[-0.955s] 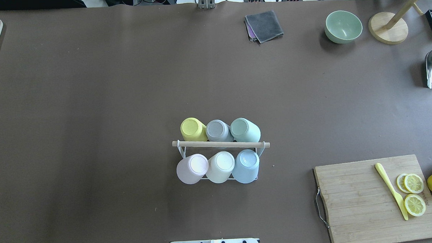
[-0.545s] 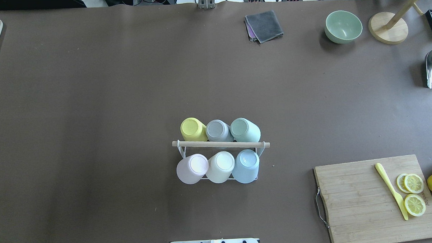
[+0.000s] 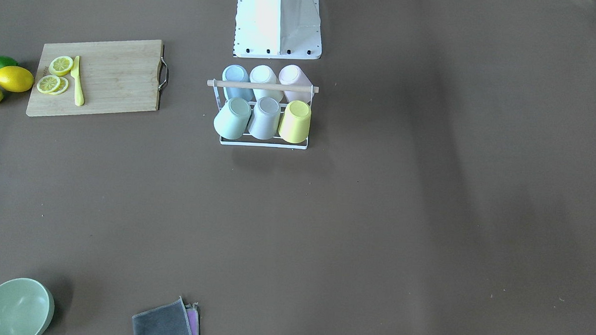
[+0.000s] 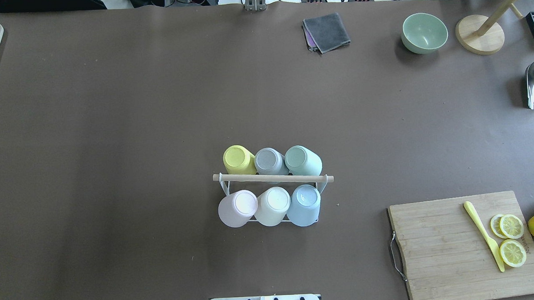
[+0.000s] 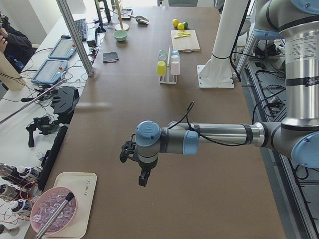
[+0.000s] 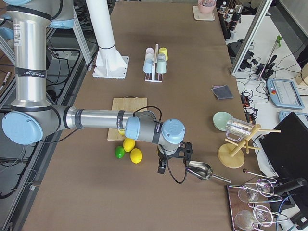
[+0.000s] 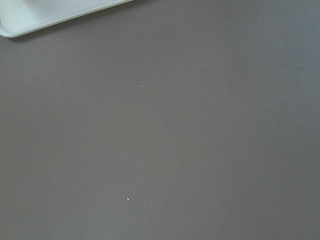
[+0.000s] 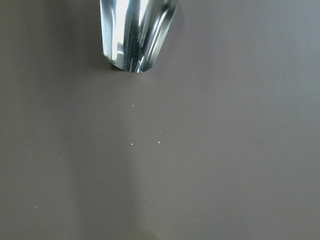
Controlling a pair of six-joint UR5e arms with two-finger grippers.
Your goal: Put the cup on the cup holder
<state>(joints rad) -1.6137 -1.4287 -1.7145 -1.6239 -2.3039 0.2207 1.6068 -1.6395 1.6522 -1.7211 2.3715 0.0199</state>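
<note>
Cups [image 4: 274, 206]: six, inverted on cup holder [image 4: 272, 178], mid-table
Handling: probably light, stiff, smooth; pinch across the side wall
Left gripper [image 5: 142, 179]: well apart from them, finger spread impossible to tell
Right gripper [image 6: 161, 169]: near scoop [image 6: 199, 171], likewise unclear

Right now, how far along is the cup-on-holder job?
Done, it seems: the cup holder carries six upturned cups, a far row and a near row on either side of its rod. In hand: nothing. The left end effector hangs over bare table near one end, the right end effector beside the metal scoop at the other, and neither carries a cup. Left: no loose cup shows, so probably nothing.
</note>
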